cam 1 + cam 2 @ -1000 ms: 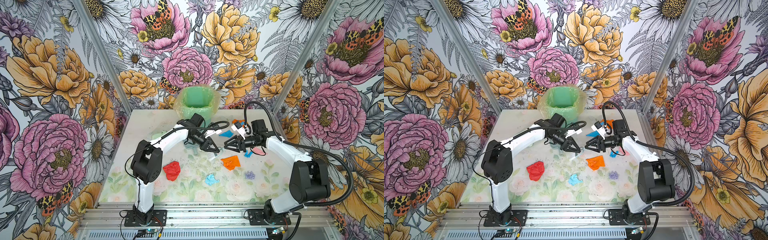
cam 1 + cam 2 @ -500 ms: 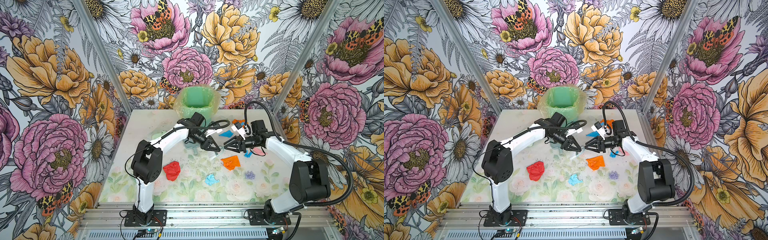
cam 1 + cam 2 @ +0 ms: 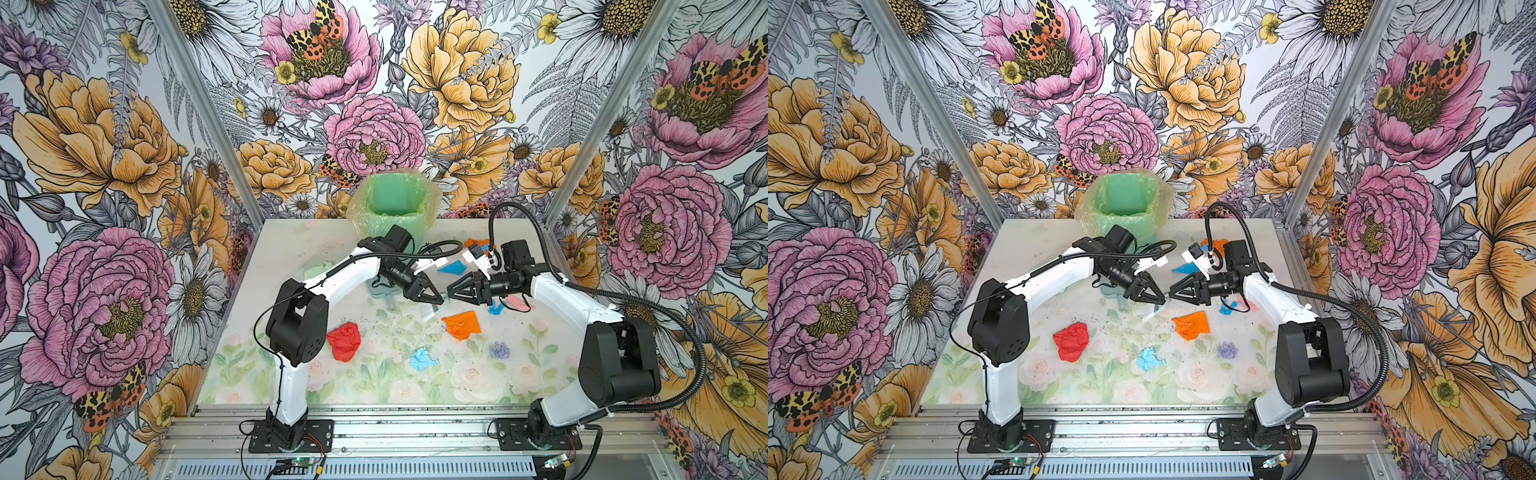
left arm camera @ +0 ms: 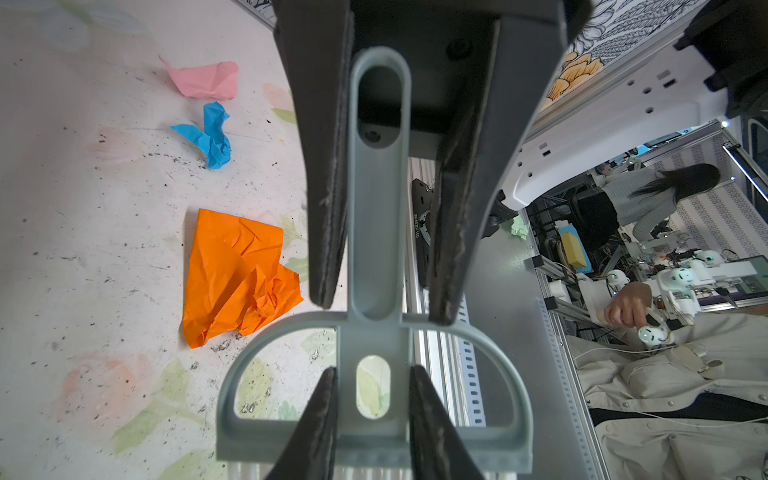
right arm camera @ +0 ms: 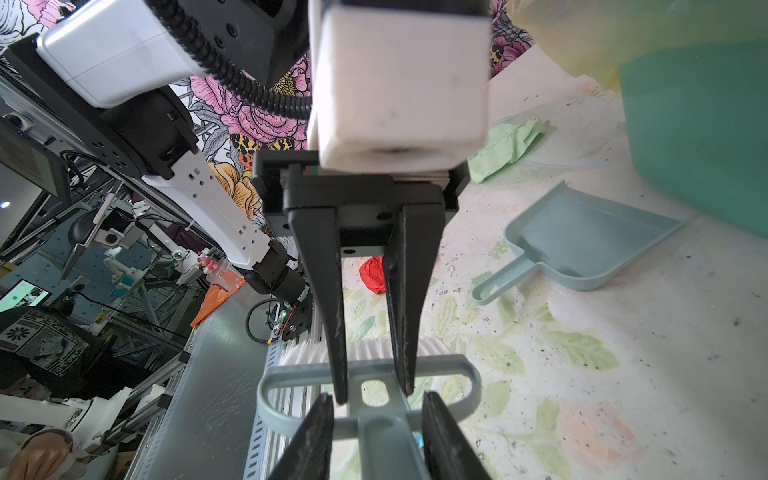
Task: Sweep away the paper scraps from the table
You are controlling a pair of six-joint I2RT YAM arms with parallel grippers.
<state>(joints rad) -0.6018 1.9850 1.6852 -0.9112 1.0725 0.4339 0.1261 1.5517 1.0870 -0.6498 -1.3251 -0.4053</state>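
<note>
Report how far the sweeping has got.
Done: nothing swept yet; the dustpan lies empty. In hand: the left gripper is shut on the brush near its head, and the right gripper straddles the handle, jaws open. Left: the red scrap, orange scrap, light blue scrap and others lie on the table.

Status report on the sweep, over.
Left gripper shut on brush, near bristles. Right gripper open, jaws flanking its handle. Paper scraps unswept on table. Dustpan lies apart, untouched.
</note>
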